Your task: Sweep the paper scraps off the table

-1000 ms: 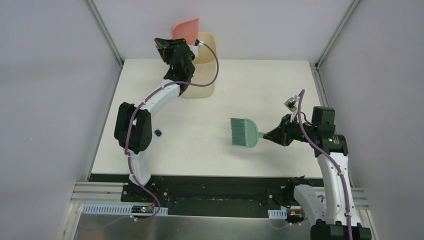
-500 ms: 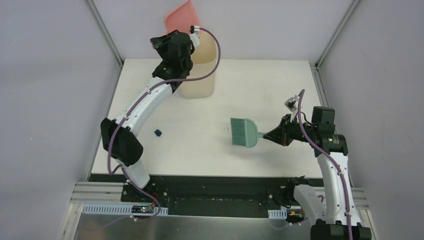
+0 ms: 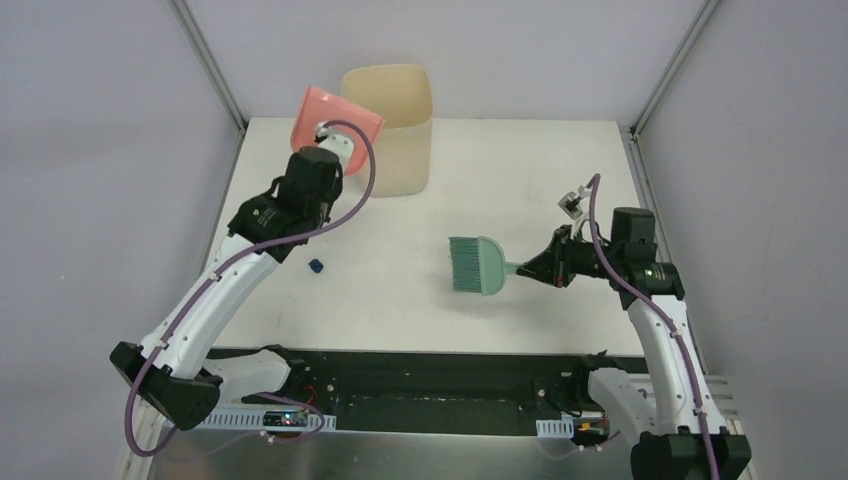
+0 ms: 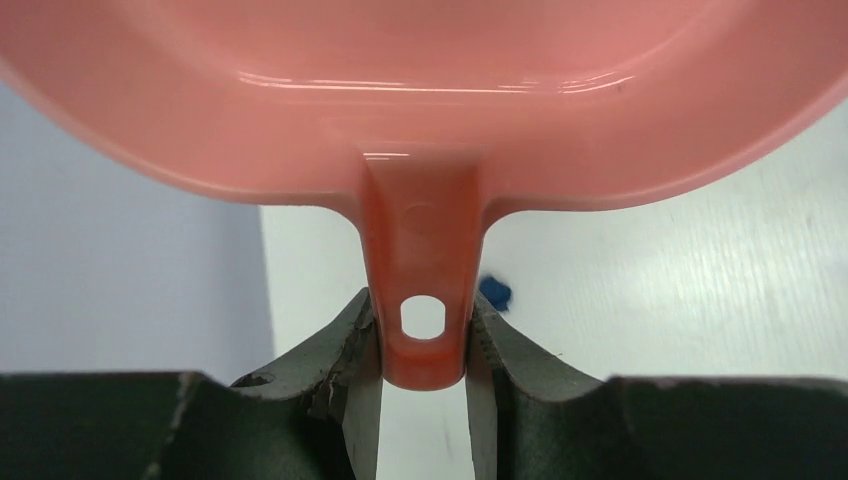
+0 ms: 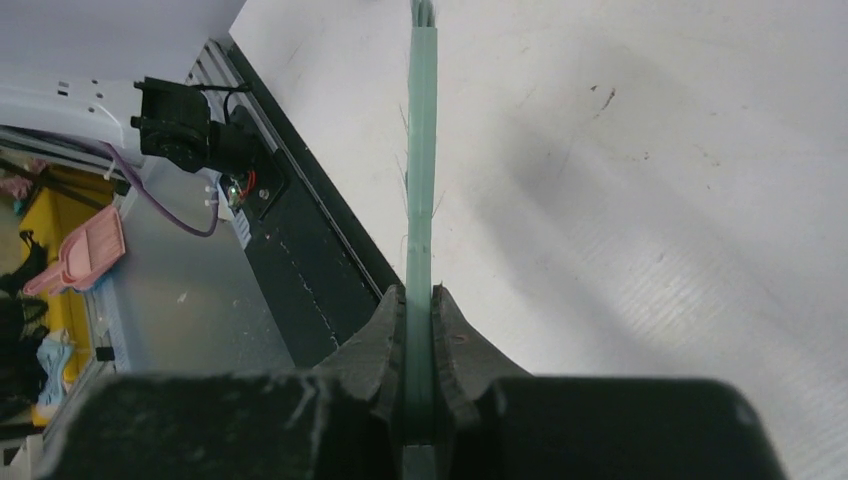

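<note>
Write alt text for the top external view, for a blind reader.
The left gripper holds a pink dustpan raised beside a tall cream bin at the far edge of the white table, while the right gripper holds a teal hand brush near its middle. One small blue paper scrap lies near the left arm.

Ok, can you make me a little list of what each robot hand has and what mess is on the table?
left end effector: shut on the pink dustpan handle
right end effector: shut on the teal brush handle
mess: one blue paper scrap on the table
cream bin: far edge of table
</note>
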Robot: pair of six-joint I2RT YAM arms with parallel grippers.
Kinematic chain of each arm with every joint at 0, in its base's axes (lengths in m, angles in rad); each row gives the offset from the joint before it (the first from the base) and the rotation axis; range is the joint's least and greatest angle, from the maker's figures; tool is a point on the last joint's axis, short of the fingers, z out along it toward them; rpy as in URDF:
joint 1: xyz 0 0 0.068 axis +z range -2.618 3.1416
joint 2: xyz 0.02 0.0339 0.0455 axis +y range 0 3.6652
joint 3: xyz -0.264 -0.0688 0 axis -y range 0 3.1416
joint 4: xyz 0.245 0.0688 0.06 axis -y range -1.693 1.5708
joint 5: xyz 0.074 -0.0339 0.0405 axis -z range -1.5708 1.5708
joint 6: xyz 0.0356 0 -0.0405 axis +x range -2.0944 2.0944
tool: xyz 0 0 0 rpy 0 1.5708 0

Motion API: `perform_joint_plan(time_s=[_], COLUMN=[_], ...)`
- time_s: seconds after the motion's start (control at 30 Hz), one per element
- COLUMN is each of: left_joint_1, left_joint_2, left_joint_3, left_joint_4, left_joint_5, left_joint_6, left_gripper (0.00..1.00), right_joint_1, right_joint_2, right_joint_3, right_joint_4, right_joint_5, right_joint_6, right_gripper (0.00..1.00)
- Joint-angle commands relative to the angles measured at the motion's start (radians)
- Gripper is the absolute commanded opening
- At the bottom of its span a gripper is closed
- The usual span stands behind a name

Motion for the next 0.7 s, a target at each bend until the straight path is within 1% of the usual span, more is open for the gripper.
perform_joint_plan(time_s=[0.0, 0.03, 0.07, 0.1, 0.13, 0.17, 0.2, 0.23, 0.33, 0.43, 0.53, 0.6, 0.67], left_joint_1=[0.006, 0.008, 0.010, 0.012, 0.015, 0.017, 0.022, 0.026, 0.048, 0.077, 0.109, 0.125, 0.138], left_joint_2=[-0.122, -0.147, -0.166, -0.180, -0.187, -0.189, -0.185, -0.178, -0.176, -0.249, -0.334, -0.373, -0.396], left_joint_3=[-0.185, -0.230, -0.268, -0.305, -0.337, -0.360, -0.373, -0.376, -0.363, -0.396, -0.456, -0.492, -0.519], left_joint_4=[0.116, 0.146, 0.175, 0.199, 0.220, 0.238, 0.246, 0.244, 0.231, 0.281, 0.341, 0.370, 0.396], left_joint_5=[0.068, 0.059, 0.056, 0.052, 0.055, 0.064, 0.071, 0.072, 0.032, -0.005, -0.038, -0.064, -0.100], left_joint_6=[-0.202, -0.209, -0.213, -0.219, -0.225, -0.228, -0.229, -0.229, -0.227, -0.224, -0.243, -0.253, -0.251], left_gripper=[0.00, 0.01, 0.01, 0.02, 0.01, 0.01, 0.01, 0.00, 0.00, 0.00, 0.00, 0.00, 0.00], right_joint_1=[0.177, 0.237, 0.293, 0.348, 0.401, 0.444, 0.484, 0.513, 0.589, 0.668, 0.732, 0.752, 0.767], right_joint_2=[0.091, 0.135, 0.182, 0.238, 0.317, 0.374, 0.435, 0.486, 0.623, 0.755, 0.914, 1.025, 1.147], right_joint_3=[0.091, 0.132, 0.175, 0.225, 0.269, 0.316, 0.359, 0.392, 0.446, 0.514, 0.647, 0.724, 0.837], right_joint_4=[0.231, 0.256, 0.267, 0.267, 0.262, 0.256, 0.252, 0.263, 0.391, 0.512, 0.609, 0.683, 0.744], right_joint_5=[0.100, 0.136, 0.136, 0.190, 0.190, 0.228, 0.228, 0.249, 0.282, 0.324, 0.365, 0.367, 0.363], right_joint_6=[0.112, 0.122, 0.122, 0.127, 0.127, 0.129, 0.129, 0.129, 0.260, 0.342, 0.436, 0.549, 0.567], right_gripper=[0.00, 0.00, 0.00, 0.00, 0.00, 0.00, 0.00, 0.00, 0.00, 0.00, 0.00, 0.00, 0.00])
